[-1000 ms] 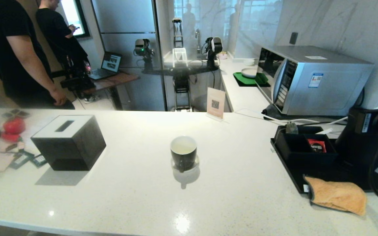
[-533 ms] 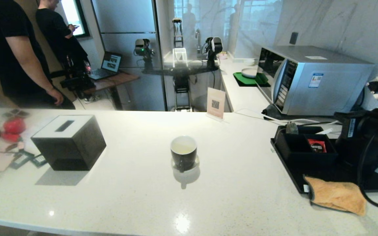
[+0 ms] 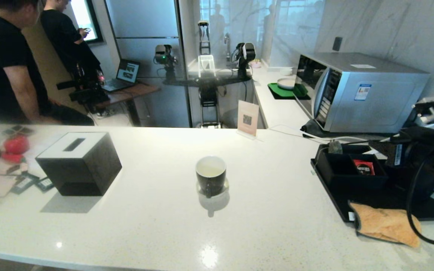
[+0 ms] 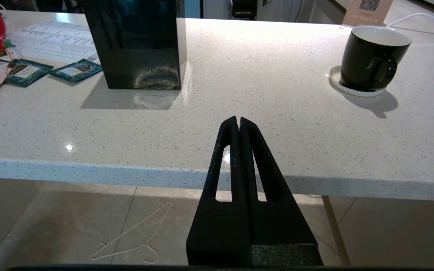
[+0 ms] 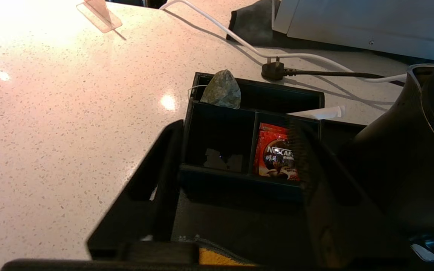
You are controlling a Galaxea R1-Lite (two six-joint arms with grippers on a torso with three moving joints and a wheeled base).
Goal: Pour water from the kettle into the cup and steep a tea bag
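The black cup (image 3: pixel 210 175) with a white inside stands on a small white coaster in the middle of the counter, also seen in the left wrist view (image 4: pixel 371 56). The tea bag (image 3: pixel 335 147) leans on the far rim of a black compartment box (image 5: pixel 222 90). The black kettle (image 3: pixel 424 184) stands on the tray at the far right, largely hidden behind my right arm (image 3: pixel 431 146). My right gripper (image 5: pixel 236 126) is open, hovering over the box, beside the kettle (image 5: pixel 409 150), holding nothing. My left gripper (image 4: pixel 238 119) is shut and empty, parked before the counter's front edge.
A red sachet (image 5: pixel 277 154) lies in the box on a black tray (image 3: pixel 337 203), with an orange cloth (image 3: pixel 388 224) at its front. A microwave (image 3: pixel 356 90) and white cable with plug (image 5: pixel 273 70) sit behind. A black tissue box (image 3: pixel 78 162), teal packets (image 3: pixel 32 183) and two people (image 3: pixel 9 67) are left.
My right arm has swung in from the right edge toward the black box and its gripper has opened. The person at the far left is now lower, with the head in view.
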